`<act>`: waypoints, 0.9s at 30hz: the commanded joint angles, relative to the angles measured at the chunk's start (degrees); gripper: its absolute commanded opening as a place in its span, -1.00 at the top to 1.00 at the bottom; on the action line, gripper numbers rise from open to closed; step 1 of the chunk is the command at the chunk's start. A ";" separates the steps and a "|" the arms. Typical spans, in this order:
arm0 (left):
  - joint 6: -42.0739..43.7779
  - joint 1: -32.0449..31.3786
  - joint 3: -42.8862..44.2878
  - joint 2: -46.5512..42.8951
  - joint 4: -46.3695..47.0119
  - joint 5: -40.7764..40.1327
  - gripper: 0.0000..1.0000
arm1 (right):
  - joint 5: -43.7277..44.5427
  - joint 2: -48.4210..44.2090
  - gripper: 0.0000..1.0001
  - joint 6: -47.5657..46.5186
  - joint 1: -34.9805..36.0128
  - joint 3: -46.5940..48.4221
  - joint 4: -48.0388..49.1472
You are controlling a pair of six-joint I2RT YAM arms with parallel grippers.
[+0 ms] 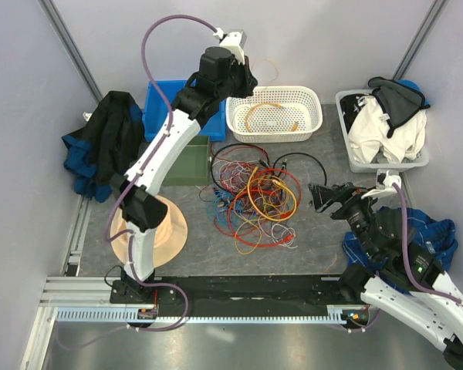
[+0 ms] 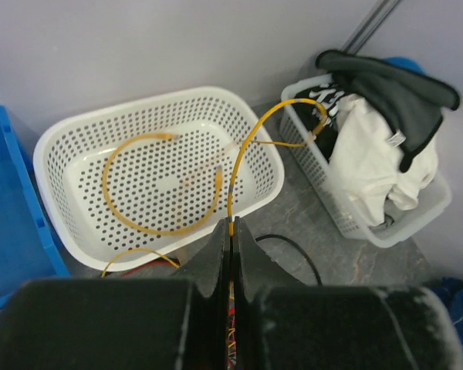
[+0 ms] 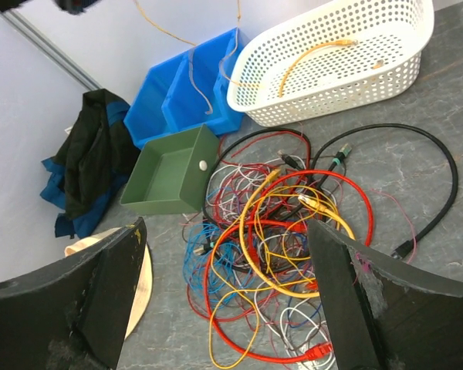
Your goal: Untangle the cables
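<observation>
Left wrist view: left claw (image 2: 231,228) is pinched together on a thin yellow cable (image 2: 247,146), fingers closed with the wire between them. From the claw the cable rises, then arcs up and right across the right rim of the white basket (image 2: 62,154). Its far end is near the corner of the laundry basket (image 2: 417,220), which is full of white and dark clothes. A second yellow cable (image 2: 119,208) lies looped inside the white basket, ahead and left of the claw. A blue bin (image 2: 8,223) is at the far left.

Right wrist view: right claw (image 3: 228,308) has its fingers wide apart, nothing between them. The tangle (image 3: 270,254) of red, orange-yellow, blue, white and black wires lies on the table (image 3: 447,92) ahead of this claw. In the top view the claw sits just right of the pile, not touching it. One black cable (image 3: 440,169) loops out to the right of the pile. A green box (image 3: 170,173) is beyond the tangle to the left, with a dark jacket (image 3: 85,169) further left.
</observation>
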 commanded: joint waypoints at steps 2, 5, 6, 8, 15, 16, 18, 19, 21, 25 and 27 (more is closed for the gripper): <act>-0.97 1.26 7.41 5.22 4.83 5.52 0.97 | 2.32 0.24 -0.86 -1.43 0.06 -2.17 2.31; 0.26 1.87 7.85 7.25 9.84 5.88 0.97 | 2.59 0.86 -0.86 -1.69 0.06 -3.49 3.81; 0.70 1.96 7.85 8.30 11.16 6.05 0.96 | 2.50 1.12 -0.86 -1.35 -0.02 -3.84 4.60; 2.19 2.14 7.85 9.36 15.55 6.23 0.96 | 2.50 1.21 -0.86 -0.99 -0.02 -5.07 5.39; 5.44 2.75 7.68 14.63 28.39 5.53 0.96 | 3.11 1.47 -0.86 -0.82 0.06 -7.00 6.27; 5.89 2.75 7.68 15.94 31.44 5.09 0.97 | 3.29 1.30 -0.86 -0.64 0.06 -7.09 6.19; 6.24 3.37 7.68 17.27 34.18 4.12 0.96 | 3.38 0.60 -0.86 -0.29 0.06 -7.62 5.75; 6.07 3.54 7.59 18.75 35.59 4.21 0.96 | 3.55 0.16 -0.86 -0.11 0.06 -7.80 5.48; 5.19 4.16 7.68 20.17 39.02 5.08 0.96 | 4.34 -0.90 -0.86 0.24 -0.03 -8.50 4.70; 5.19 4.69 7.76 23.42 42.54 4.82 0.82 | 6.01 -2.04 -0.86 0.59 0.06 -9.12 3.81; 5.10 4.95 7.68 24.39 43.16 4.47 -0.09 | 6.36 -1.96 -0.86 0.50 0.06 -9.20 3.81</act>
